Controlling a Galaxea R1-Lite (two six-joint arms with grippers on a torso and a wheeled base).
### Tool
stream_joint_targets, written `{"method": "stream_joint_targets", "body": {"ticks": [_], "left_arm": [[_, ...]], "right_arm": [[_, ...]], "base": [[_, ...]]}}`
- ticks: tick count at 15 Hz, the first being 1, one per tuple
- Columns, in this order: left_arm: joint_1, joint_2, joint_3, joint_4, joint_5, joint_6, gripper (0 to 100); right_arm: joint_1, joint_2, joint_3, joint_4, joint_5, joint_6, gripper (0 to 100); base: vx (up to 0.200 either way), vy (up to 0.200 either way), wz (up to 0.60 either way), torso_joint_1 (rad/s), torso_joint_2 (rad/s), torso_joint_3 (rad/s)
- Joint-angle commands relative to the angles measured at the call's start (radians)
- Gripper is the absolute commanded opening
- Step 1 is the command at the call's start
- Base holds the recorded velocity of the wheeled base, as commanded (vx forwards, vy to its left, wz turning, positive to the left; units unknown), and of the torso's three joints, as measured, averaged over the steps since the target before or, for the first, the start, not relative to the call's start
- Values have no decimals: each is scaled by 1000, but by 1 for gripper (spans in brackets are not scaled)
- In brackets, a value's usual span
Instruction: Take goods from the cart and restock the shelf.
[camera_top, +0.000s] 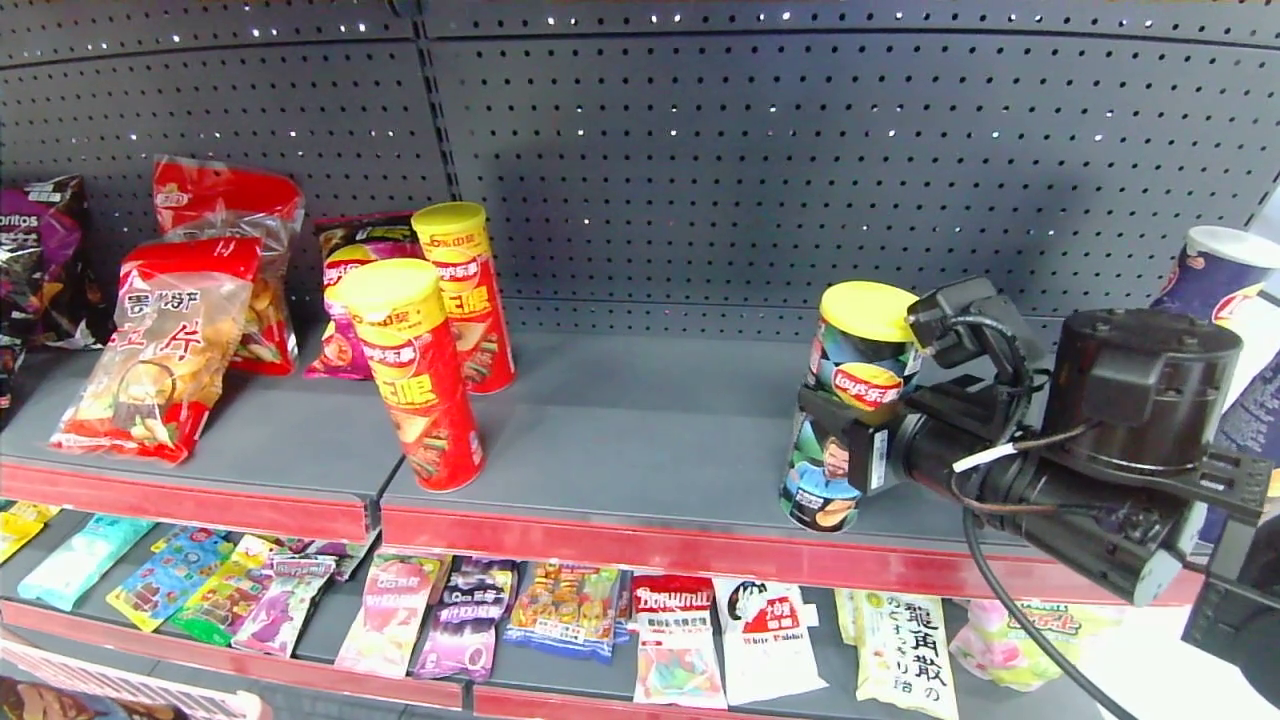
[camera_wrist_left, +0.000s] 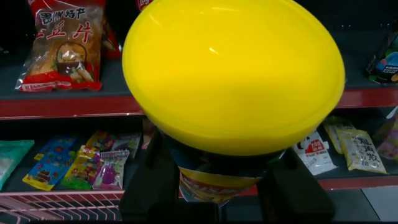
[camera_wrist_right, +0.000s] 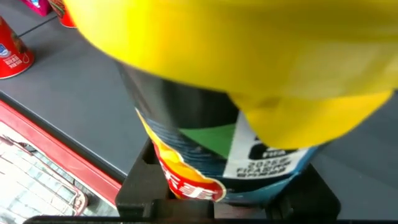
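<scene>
Your right gripper (camera_top: 852, 440) has its jaws pinching the dark blue cardboard chip can with a yellow plastic lid (camera_top: 860, 380) around its middle. That can is over the right part of the grey metal shelf with a red front lip (camera_top: 640, 420), close to the front edge and leaning a little (I can't tell whether its base is touching down). So call this one nearly placed, not yet let go.

Your left gripper (camera_wrist_left: 217, 198) has its jaws clamped on a second yellow-lidded chip can (camera_wrist_left: 233, 74), held out in front of the shelf and off it. That one is left to put up.

Two red chip cans with yellow lids (camera_top: 415, 370) already stand well apart to the left, just beside the red snack bags (camera_top: 165, 350). How many more goods wait, I can't judge.
</scene>
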Motion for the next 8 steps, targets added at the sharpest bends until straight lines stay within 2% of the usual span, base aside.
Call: {"method": "stream_joint_targets", "body": {"ticks": [1,8], "left_arm": [[0,0,0,0,0,0,0],[0,0,-1,0,0,0,0]], "right_arm": [[6,3,6,1,2,0,100],[-3,-91,54,1,-22,-3,100]], "base": [[0,0,0,0,0,0],[0,0,0,0,0,0]]}}
